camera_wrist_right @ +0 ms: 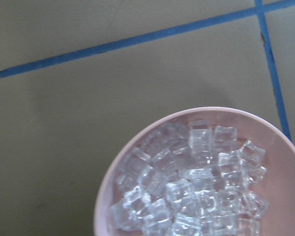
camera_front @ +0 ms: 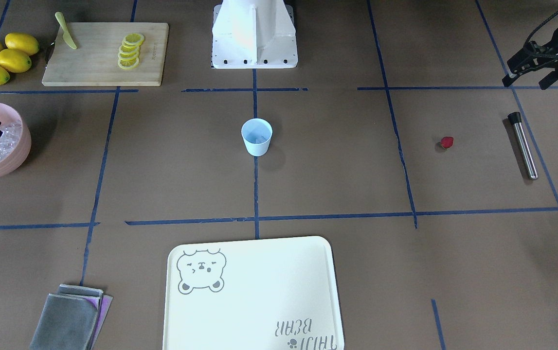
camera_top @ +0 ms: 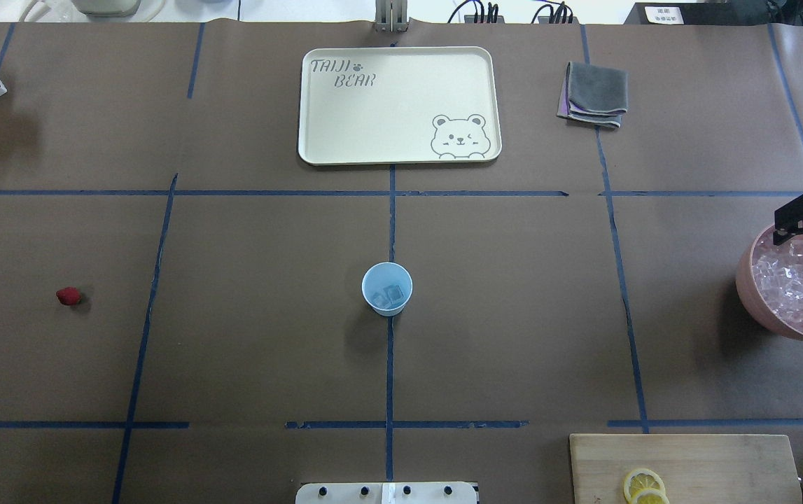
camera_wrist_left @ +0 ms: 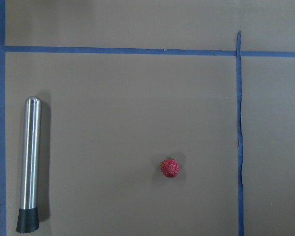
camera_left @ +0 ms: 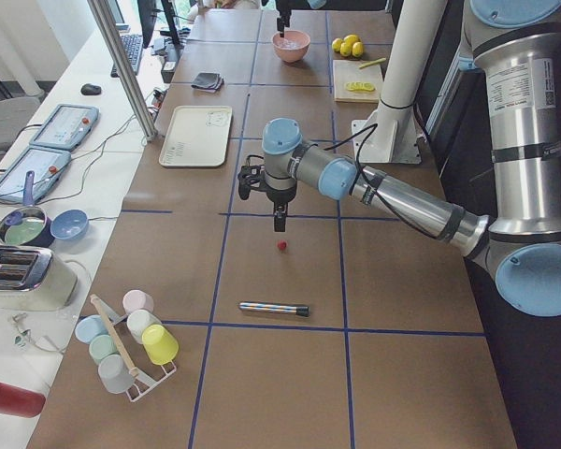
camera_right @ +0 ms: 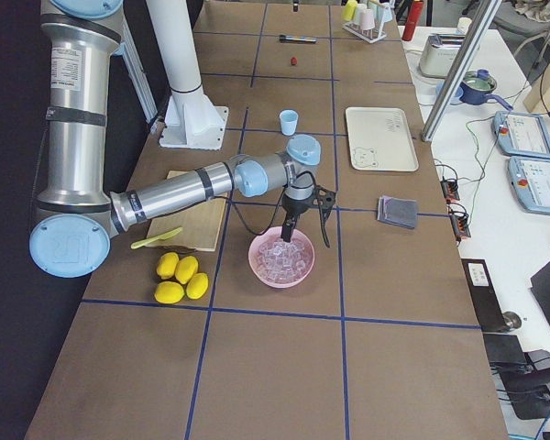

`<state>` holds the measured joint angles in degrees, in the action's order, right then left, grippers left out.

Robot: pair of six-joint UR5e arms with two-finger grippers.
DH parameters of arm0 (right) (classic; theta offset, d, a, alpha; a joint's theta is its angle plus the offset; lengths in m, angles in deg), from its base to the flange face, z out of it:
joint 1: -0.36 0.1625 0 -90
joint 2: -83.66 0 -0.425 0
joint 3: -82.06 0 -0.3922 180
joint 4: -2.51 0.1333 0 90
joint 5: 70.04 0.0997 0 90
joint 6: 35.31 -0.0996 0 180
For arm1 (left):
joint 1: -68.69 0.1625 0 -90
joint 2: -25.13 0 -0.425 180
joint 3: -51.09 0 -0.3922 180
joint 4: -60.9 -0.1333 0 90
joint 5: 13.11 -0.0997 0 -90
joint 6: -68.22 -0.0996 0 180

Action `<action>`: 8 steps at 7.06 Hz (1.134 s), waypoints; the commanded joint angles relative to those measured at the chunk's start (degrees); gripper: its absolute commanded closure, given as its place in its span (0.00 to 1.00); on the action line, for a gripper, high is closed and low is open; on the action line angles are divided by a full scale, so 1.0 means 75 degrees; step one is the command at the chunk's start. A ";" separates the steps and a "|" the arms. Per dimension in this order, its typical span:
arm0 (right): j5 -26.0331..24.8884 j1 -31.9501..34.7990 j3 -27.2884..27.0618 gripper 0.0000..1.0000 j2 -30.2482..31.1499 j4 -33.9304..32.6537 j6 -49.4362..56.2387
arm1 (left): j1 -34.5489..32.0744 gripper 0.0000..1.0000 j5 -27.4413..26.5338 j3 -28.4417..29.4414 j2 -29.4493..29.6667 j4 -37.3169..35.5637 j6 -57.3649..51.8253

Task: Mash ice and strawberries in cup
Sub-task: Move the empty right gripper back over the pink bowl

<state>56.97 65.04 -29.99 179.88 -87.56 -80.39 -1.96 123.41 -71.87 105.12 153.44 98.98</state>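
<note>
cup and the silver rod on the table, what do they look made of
The cup: pale blue, matte, thin even wall, looks like plastic. The rod: shiny silver shaft with long highlights, likely stainless steel; its black matte end cap could be rubber or plastic.

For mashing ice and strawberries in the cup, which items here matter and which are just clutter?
Job: blue cup with ice cubes inside; strawberry; steel muddler; pink bowl of more ice.

Lying about: bear tray; folded cloths; cutting board; lemon slices; whole lemons; knife.
</note>
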 commanded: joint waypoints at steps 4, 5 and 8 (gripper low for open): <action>-0.0013 -0.0336 0.0561 0.00 0.0203 0.0689 -0.0096 | -0.0002 0.00 -0.0004 0.0000 -0.0001 0.0001 0.0000; -0.0071 -0.0466 0.0561 0.00 0.0226 0.0863 -0.0049 | -0.0002 0.00 -0.0004 0.0000 -0.0001 0.0001 0.0000; -0.0037 -0.0619 0.0783 0.07 0.0742 0.1685 -0.0224 | -0.0002 0.00 -0.0015 0.0000 -0.0001 0.0001 0.0000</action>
<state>56.61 61.09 -24.74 185.01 -76.49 -81.38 -1.97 123.33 -71.90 105.11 153.45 98.98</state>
